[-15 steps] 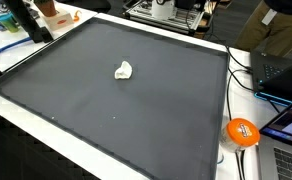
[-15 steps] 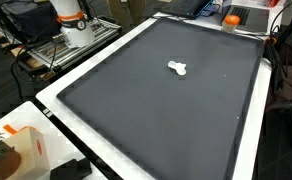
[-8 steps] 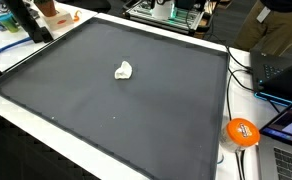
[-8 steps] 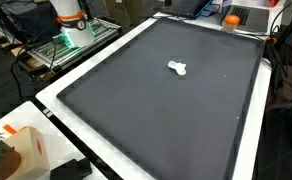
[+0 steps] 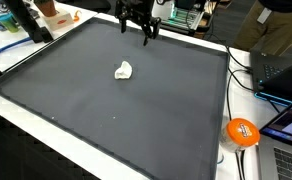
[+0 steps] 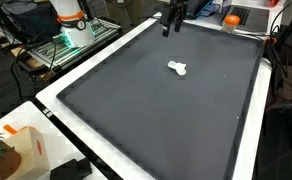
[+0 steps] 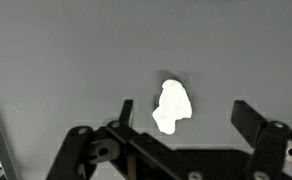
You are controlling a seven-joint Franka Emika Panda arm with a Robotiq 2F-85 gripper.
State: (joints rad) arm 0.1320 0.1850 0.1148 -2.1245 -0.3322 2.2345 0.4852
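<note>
fingers [image 7: 244,116]: 2, black, angular | linkage [image 7: 96,152]: black bars, round pivot pins | finish: matte

There is one small white crumpled lump [image 5: 123,70], lying on the one large dark grey mat [image 5: 106,120] that covers the one white-edged table [image 6: 84,128]. Two black metal fingers [image 7: 244,114] show along the bottom of the wrist view, and they belong to the single arm at the top centre of both exterior views. One round orange object [image 5: 242,132] sits at the lower right of an exterior view. There appear to be two open laptops at the right edge there: the upper laptop [image 5: 282,72] and the lower laptop [image 5: 290,125]. One white robot column with an orange band [image 6: 71,22] stands at the upper left, and one orange-and-white box [image 6: 28,150] at the lower left.
</note>
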